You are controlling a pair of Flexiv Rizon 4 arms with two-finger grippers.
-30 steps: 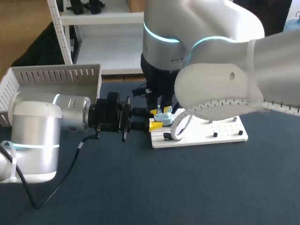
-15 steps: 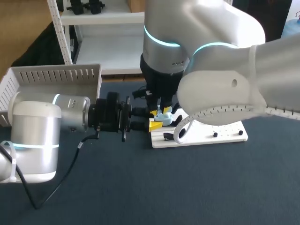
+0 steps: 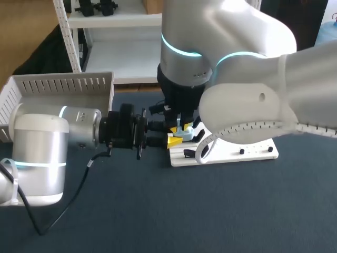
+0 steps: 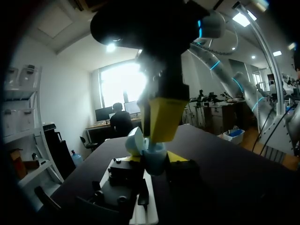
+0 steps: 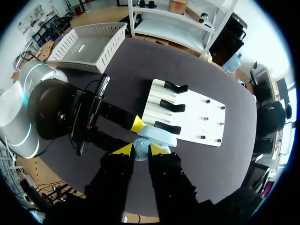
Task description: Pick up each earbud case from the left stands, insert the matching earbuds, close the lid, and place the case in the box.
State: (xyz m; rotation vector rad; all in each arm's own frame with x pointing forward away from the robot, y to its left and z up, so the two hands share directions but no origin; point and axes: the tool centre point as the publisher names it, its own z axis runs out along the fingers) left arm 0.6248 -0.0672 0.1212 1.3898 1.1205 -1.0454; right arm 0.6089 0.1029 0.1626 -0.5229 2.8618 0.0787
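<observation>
One smooth, rounded, pale-blue earbud case (image 5: 157, 134)

Earbud case (image 5: 153, 135): smooth pale-blue plastic. Counter (image 3: 221, 211): dark, matt, cloth-like. Stand board (image 5: 199, 117): smooth white plastic.

My right gripper (image 5: 140, 150) at the case (image 5: 157, 136)
Its yellow tips pinch an earbud at the open pale-blue case just beside the white board (image 5: 197, 122); my left gripper (image 5: 133, 136) holds the case.

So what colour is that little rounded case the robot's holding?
Pale blue rounded earbud case, clearest in the right wrist view.
</observation>
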